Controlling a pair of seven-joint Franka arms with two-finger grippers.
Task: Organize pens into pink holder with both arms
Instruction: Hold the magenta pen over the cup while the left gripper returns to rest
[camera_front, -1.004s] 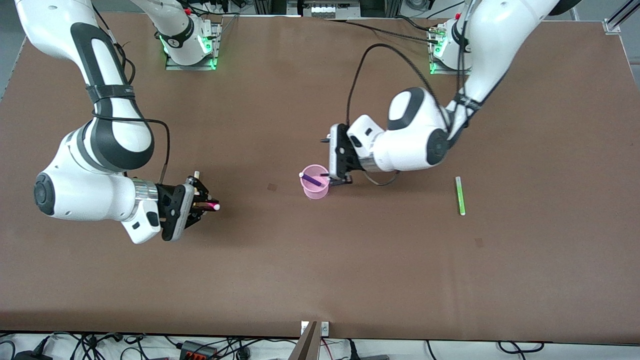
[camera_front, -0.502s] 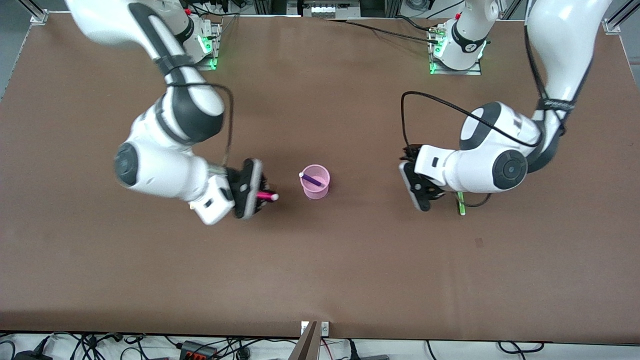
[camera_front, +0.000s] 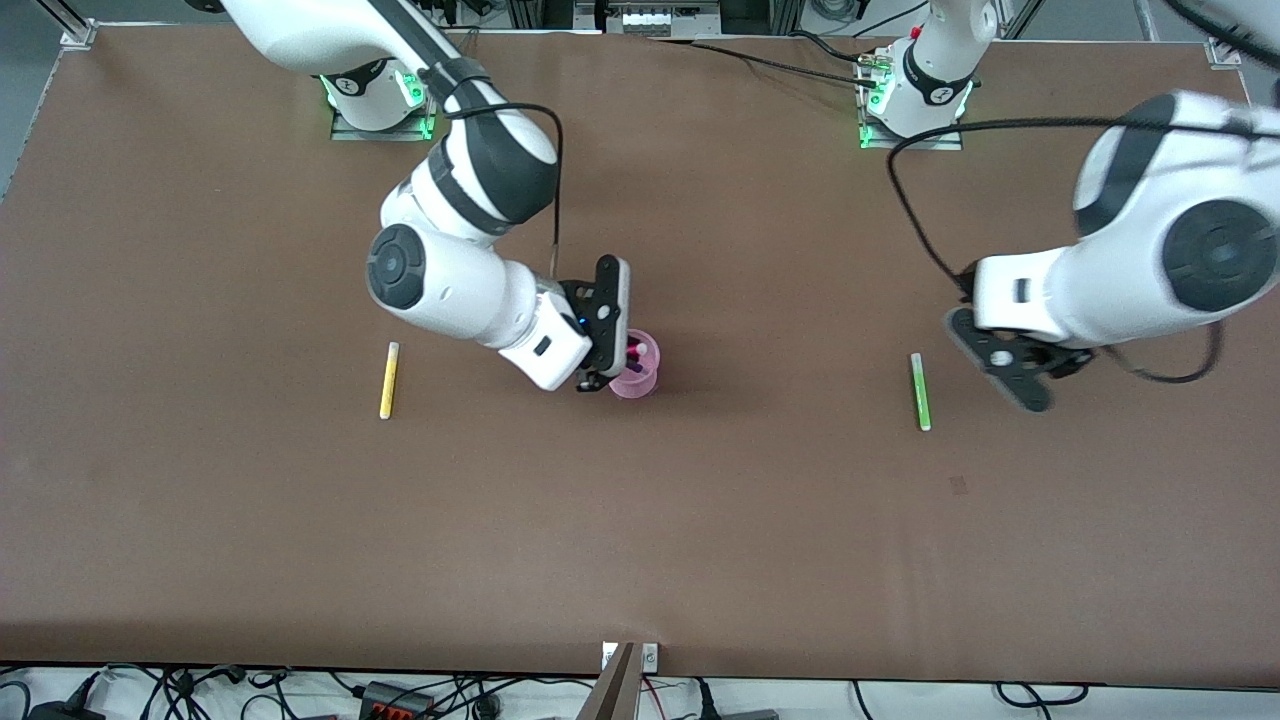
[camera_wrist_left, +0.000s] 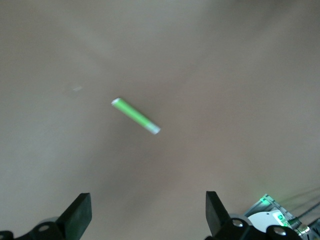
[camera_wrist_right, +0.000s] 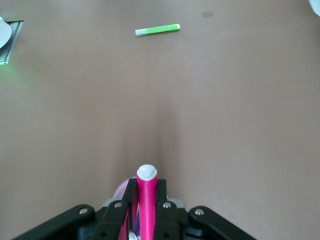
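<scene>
The pink holder (camera_front: 642, 382) stands mid-table with the purple pen (camera_front: 637, 367) in it. My right gripper (camera_front: 622, 355) is over the holder, shut on the magenta pen (camera_front: 632, 351). In the right wrist view the fingers (camera_wrist_right: 131, 192) clamp the magenta pen (camera_wrist_right: 147, 200), with the holder's rim (camera_wrist_right: 120, 189) just below. The yellow pen (camera_front: 388, 380) lies flat toward the right arm's end. The green pen (camera_front: 918, 392) lies flat toward the left arm's end. My left gripper (camera_front: 1010, 378) hangs open and empty beside the green pen (camera_wrist_left: 135, 116), its fingers (camera_wrist_left: 77, 217) wide apart.
The brown table (camera_front: 640, 540) holds nothing else. The arm bases (camera_front: 380, 95) stand along the edge farthest from the front camera. The green pen also shows in the right wrist view (camera_wrist_right: 157, 29).
My right arm has carried the magenta pen across to over the holder, uncovering the yellow pen. My left arm has swung away from the holder to past the green pen.
</scene>
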